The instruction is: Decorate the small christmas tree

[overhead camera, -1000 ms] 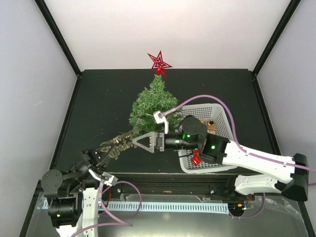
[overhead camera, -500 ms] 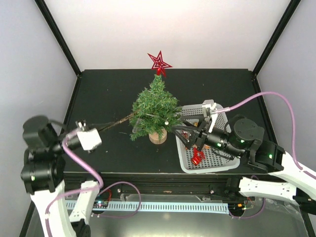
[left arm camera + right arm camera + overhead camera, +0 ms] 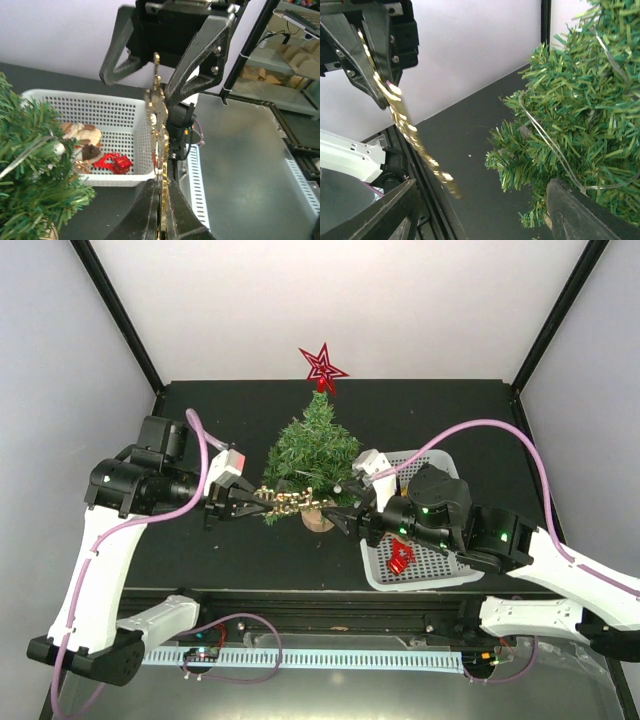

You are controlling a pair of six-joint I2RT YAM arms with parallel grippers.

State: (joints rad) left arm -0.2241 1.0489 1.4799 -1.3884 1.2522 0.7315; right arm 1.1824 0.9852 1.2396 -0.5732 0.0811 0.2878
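Note:
The small christmas tree (image 3: 315, 452) stands mid-table on its wooden disc base (image 3: 322, 519), with a red star (image 3: 322, 367) on top. My left gripper (image 3: 250, 501) is shut on a gold glitter "Merry Christmas" sign and holds it out level in front of the tree's lower branches. In the left wrist view the sign (image 3: 158, 120) rises from my shut fingers (image 3: 148, 210). My right gripper (image 3: 343, 517) is open and empty, facing the sign's free end by the tree base. In the right wrist view the sign (image 3: 417, 142) hangs between the tree (image 3: 580, 110) and my left gripper (image 3: 375, 45).
A white basket (image 3: 450, 472) sits right of the tree, under my right arm. It holds a red gift ornament (image 3: 400, 559) and brown ornaments (image 3: 82, 135). Black frame posts stand at the table's corners. Bare black table lies left of the tree.
My left arm swung up from the near left and brought the sign to the tree's front. My right gripper moved right to the tree base, staying open.

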